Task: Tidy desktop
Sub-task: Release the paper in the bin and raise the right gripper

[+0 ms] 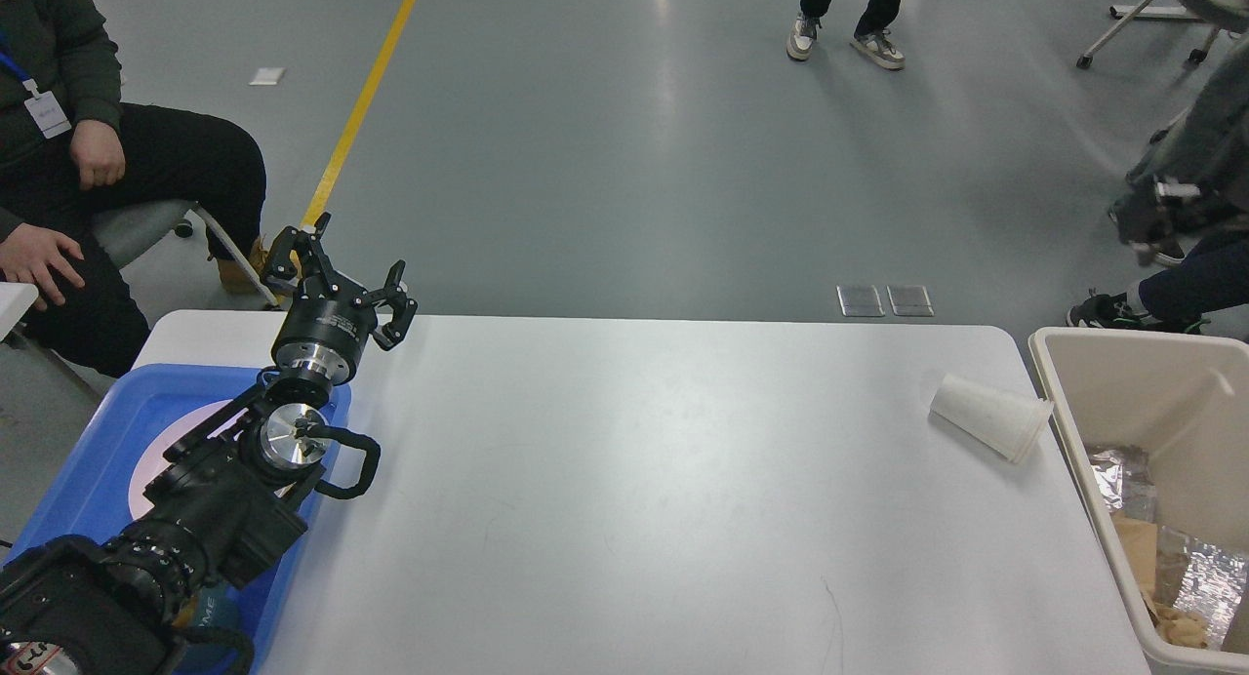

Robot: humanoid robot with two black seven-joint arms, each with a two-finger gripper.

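Observation:
The desktop (634, 480) is a wide white tabletop with rounded corners. A white paper cup (990, 416) lies on its side near the right edge, its mouth toward the beige bin (1052, 392). My left gripper (337, 270) hangs open and empty over the far left corner, above the back of the blue tray (98, 441). My right gripper (1149, 218) is a dark blur high at the far right, above the bin and well beyond the cup; its fingers cannot be told apart.
The blue tray holds a pale round plate (161, 446), partly under my left arm. Foil and brown paper scraps (1166, 568) lie in the beige bin. A seated person (88, 158) is at the far left; other people's legs (859, 21) stand beyond the table.

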